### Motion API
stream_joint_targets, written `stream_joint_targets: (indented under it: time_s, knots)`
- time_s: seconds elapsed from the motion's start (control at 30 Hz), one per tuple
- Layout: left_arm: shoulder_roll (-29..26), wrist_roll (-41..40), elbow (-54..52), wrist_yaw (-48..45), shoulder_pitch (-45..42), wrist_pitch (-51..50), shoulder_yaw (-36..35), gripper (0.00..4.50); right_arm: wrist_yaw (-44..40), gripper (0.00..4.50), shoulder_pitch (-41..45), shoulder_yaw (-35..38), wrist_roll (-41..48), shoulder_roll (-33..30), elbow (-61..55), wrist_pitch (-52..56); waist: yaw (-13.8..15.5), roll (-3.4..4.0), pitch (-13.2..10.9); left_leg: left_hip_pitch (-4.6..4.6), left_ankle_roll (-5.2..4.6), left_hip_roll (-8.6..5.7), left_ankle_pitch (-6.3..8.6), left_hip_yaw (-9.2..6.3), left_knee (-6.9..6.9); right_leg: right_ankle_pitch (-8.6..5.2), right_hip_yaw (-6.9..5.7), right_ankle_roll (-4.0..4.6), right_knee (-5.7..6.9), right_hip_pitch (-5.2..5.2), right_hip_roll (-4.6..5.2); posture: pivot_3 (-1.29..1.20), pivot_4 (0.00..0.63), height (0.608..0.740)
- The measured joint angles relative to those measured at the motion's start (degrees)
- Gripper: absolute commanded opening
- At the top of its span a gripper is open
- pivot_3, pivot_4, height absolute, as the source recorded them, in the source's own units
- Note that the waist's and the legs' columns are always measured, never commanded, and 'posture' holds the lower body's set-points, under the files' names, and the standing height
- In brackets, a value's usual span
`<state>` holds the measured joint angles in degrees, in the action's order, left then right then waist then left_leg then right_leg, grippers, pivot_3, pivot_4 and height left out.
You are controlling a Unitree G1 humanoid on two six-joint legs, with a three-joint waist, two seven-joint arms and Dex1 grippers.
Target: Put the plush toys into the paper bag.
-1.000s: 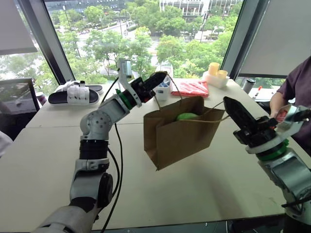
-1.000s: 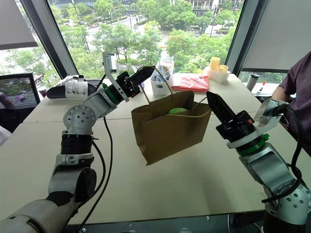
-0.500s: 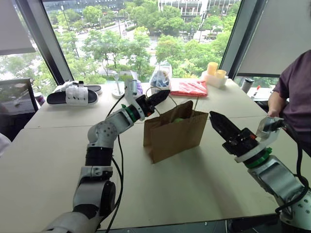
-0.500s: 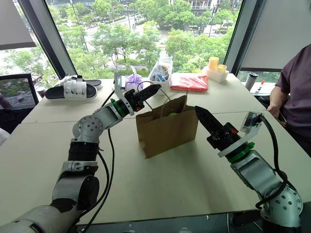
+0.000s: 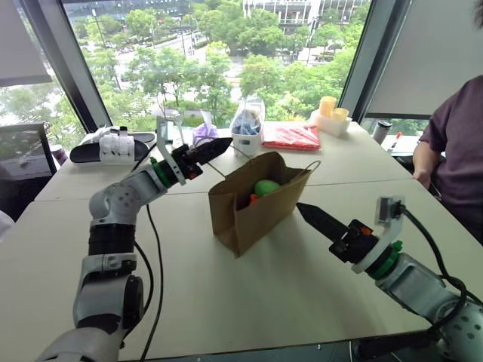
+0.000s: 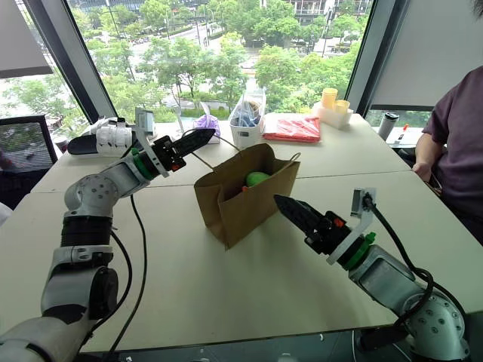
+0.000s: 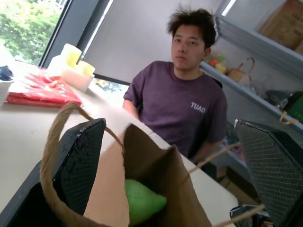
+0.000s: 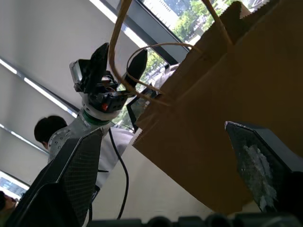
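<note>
- One paper bag (image 5: 253, 204) stands upright on the table (image 5: 226, 302), mouth open, between the two grippers
- Two plush toys lie inside it: a green plush toy (image 5: 266, 187) near the top of the opening, and an orange plush toy (image 5: 253, 199) just beside it, mostly hidden by the bag's front wall
- The left gripper (image 5: 213, 145) hangs above and beside the bag's left upper edge, fingers spread wide; in the left wrist view its two black fingers (image 7: 83, 161) stand well apart with one cord handle (image 7: 52, 156) looping in front of the left finger, and nothing is pinched between them
- The right gripper (image 5: 311, 215) points at the bag's right side, near it but not touching; in the right wrist view its fingers (image 8: 78, 165) are spread apart with the brown bag wall ahead of them, holding nothing
- Nothing lies on the table between either set of fingertips and the bag
- Beyond the left gripper's fingertips, at the far edge of the table: one purple pouch (image 5: 204, 133), one white box with a clear plastic bag (image 5: 247, 124), one red packet (image 5: 296, 136) and two yellow cups (image 5: 332, 108)
- Further out on that arm's side lies a pair of black slippers with white straps (image 5: 113, 145)
- One person in a purple shirt (image 5: 453, 151) sits at the table's right end, beyond the right gripper
</note>
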<state>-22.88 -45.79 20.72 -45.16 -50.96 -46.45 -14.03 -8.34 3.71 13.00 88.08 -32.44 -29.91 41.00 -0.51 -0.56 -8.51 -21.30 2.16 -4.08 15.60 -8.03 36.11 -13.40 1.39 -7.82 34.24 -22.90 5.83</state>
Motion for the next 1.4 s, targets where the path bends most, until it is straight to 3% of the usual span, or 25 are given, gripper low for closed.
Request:
stream_joint_targets:
  time_s: [0.53,0.63,0.8,0.87,1.07,1.4]
  knots:
    - [-1.3,8.3,0.2,-4.6,9.2,4.9,4.7,4.47,-4.3,4.44,3.9,-6.3,-10.9,2.2,4.8,1.9,-0.2,-0.05,0.0,-0.08,0.0,0.03,0.0,0.0,-0.07,0.01,0.02,0.01,0.04,-0.19,0.01,0.0,0.15,0.74]
    - [-2.0,7.5,-2.5,-5.4,11.0,4.4,3.7,4.5,-4.6,3.61,4.9,-6.7,-12.2,3.2,5.1,2.2,-0.1,-0.05,0.0,-0.08,0.01,0.02,0.0,0.01,-0.05,0.01,0.02,0.01,0.04,-0.18,0.03,0.0,0.15,0.74]
    - [-3.2,3.9,-14.3,-2.7,18.7,1.9,-0.2,4.5,-4.5,0.91,10.6,-9.7,-18.2,5.1,7.8,2.6,-0.4,-0.04,0.0,-0.04,0.01,0.1,0.0,-0.02,-0.12,0.01,0.07,0.02,0.1,-0.28,0.04,0.0,0.15,0.74]
    - [-3.8,3.8,-18.9,-0.8,21.7,1.7,-0.5,4.5,-4.4,0.04,12.7,-10.9,-20.4,6.4,9.3,2.9,-0.3,-0.05,0.0,-0.05,0.01,0.1,0.0,-0.01,-0.12,0.01,0.07,0.03,0.1,-0.29,0.03,0.0,0.15,0.74]
    - [-3.3,3.9,-30.2,4.0,26.3,1.7,0.6,4.5,-4.9,0.04,18.0,-13.6,-26.9,9.7,15.8,3.9,0.2,-0.06,0.0,-0.08,0.05,0.02,-0.02,0.02,-0.06,0.02,0.07,0.04,0.04,-0.19,0.06,0.0,0.15,0.74]
    - [-1.1,11.1,-37.2,11.0,28.4,2.1,13.1,4.5,-8.0,0.04,22.9,-14.5,-34.2,13.4,21.0,4.9,-0.2,-0.05,0.0,-0.07,0.05,0.03,-0.02,0.07,-0.16,0.03,0.07,0.05,0.07,-0.28,0.04,0.0,0.15,0.74]
